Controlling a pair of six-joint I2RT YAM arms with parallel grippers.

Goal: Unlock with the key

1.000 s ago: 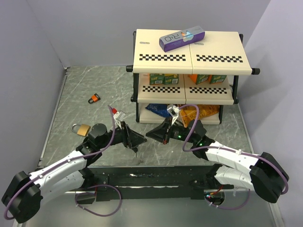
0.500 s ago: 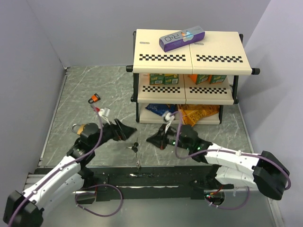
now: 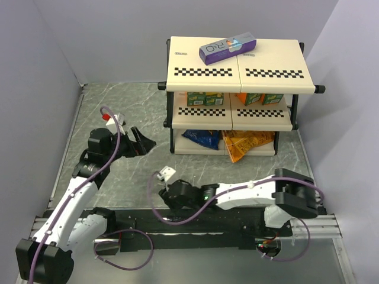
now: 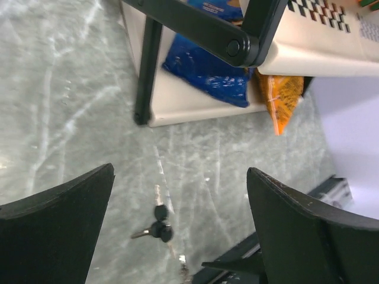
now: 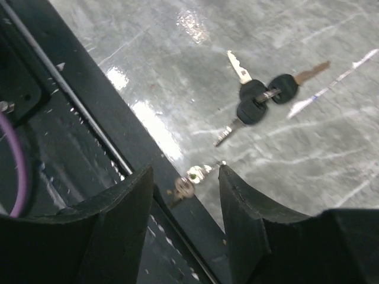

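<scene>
Left gripper: open wide, with nothing between the two fingers. It hangs over the table and points to the shelf.
Ahead of the left gripper: the black leg of the shelf stands on the table. Behind the leg, on the lowest board, a blue bag lies, and an orange bag is just beside it on the right.
Keys: a small bunch with silver blades and black heads, flat on the table. In the left wrist view it shows in the gap between the left fingers, closer to the left one. It is below them and does not touch them.
Right gripper: open with a medium gap and holding nothing. Its arm reaches across to the left, low over the near edge of the table.
Keys seen from the right gripper: they lie beyond the fingertips, a little to the right of the gap, near but apart from both fingers.
Between the right fingers: the edge of the black rail and a small metal piece on this edge. I cannot tell what the piece is.
Top of the shelf: a purple box lies on the top board, well apart from both grippers.
</scene>
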